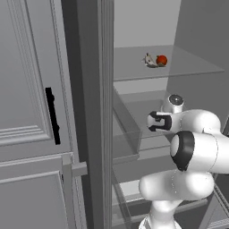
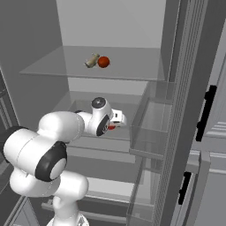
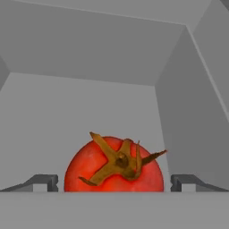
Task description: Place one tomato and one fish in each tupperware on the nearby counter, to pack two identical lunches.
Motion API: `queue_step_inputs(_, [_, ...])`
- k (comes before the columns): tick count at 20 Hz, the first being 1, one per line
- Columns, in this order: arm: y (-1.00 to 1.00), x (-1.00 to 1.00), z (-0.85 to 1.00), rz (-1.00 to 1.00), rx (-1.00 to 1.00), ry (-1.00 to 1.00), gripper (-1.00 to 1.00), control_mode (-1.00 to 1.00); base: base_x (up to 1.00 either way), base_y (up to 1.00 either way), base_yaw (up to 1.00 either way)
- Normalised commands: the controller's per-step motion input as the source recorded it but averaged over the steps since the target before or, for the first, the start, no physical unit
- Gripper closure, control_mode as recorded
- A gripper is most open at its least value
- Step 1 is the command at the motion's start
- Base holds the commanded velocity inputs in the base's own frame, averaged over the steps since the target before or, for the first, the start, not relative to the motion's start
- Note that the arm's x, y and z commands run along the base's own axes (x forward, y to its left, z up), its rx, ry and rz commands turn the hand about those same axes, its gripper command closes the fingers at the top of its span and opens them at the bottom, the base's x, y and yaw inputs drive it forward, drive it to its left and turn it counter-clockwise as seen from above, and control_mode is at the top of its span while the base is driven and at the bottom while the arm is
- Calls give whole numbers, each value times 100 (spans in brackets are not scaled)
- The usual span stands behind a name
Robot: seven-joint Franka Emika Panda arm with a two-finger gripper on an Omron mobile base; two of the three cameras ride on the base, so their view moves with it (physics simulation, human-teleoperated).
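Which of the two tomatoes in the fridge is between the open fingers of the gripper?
The tomato on the lower shelf, right between the open gripper fingers. The other tomato sits on the upper shelf beside a fish, well above the arm.

A rendered kitchen, seen into an open fridge: glass shelves (image 1: pixel 179 67) and clear door bins (image 2: pixel 152 132) fill the frame's centre. Grey panelled cabinet doors (image 1: pixel 27 89) with black handles (image 1: pixel 53 116) stand at left, and a tomato (image 2: pixel 103 62) sits on the upper shelf.
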Motion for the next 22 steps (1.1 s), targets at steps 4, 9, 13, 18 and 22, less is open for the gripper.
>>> queue_step_inputs(4, [0,0,0,0,0,0,100,-100,0,0,0])
queue_step_inputs(9, [0,-2,0,0,0,0,100,-100,0,0,0])
queue_step_inputs(13, [0,-54,10,0,0,1,100,-100,0,0,0])
queue_step_inputs(18, [0,-98,51,1,0,4,100,-100,0,0,0])
queue_step_inputs(22, [3,-89,88,4,0,5,100,-100,0,0,0])
